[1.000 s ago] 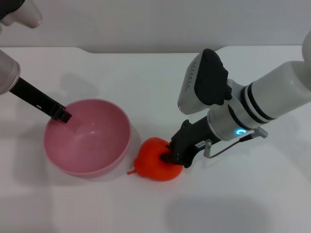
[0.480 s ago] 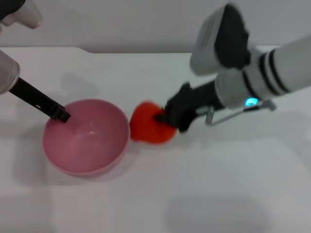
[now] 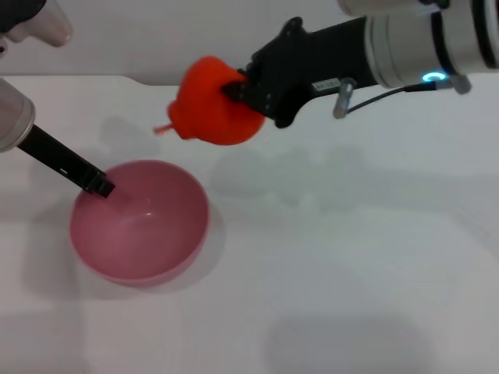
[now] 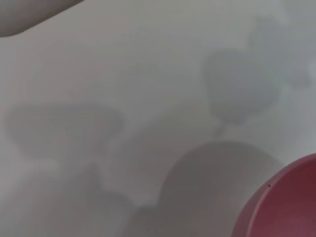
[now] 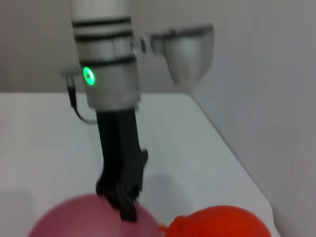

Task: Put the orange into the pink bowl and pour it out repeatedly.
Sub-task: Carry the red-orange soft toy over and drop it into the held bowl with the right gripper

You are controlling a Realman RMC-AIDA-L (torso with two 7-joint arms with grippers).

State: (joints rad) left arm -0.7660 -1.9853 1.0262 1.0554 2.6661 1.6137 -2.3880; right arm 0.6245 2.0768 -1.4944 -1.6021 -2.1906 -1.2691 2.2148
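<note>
The orange (image 3: 209, 111) hangs in the air, beyond the far right side of the pink bowl (image 3: 140, 234) and well above the table. My right gripper (image 3: 242, 89) is shut on it from the right. The bowl stands upright on the white table with nothing inside. My left gripper (image 3: 99, 185) holds the bowl's far left rim, its black fingers closed over the edge. The right wrist view shows the left gripper (image 5: 123, 205) on the pink bowl (image 5: 74, 219), with the orange (image 5: 222, 224) close to the lens. Only the bowl's edge (image 4: 291, 202) shows in the left wrist view.
The white table (image 3: 351, 273) spreads out to the right of the bowl and in front of it. A pale wall (image 3: 195, 39) rises behind the table's far edge.
My right gripper has lifted the orange off the table beside the bowl and carried it up and to the left. The bowl and the left arm have stayed put.
</note>
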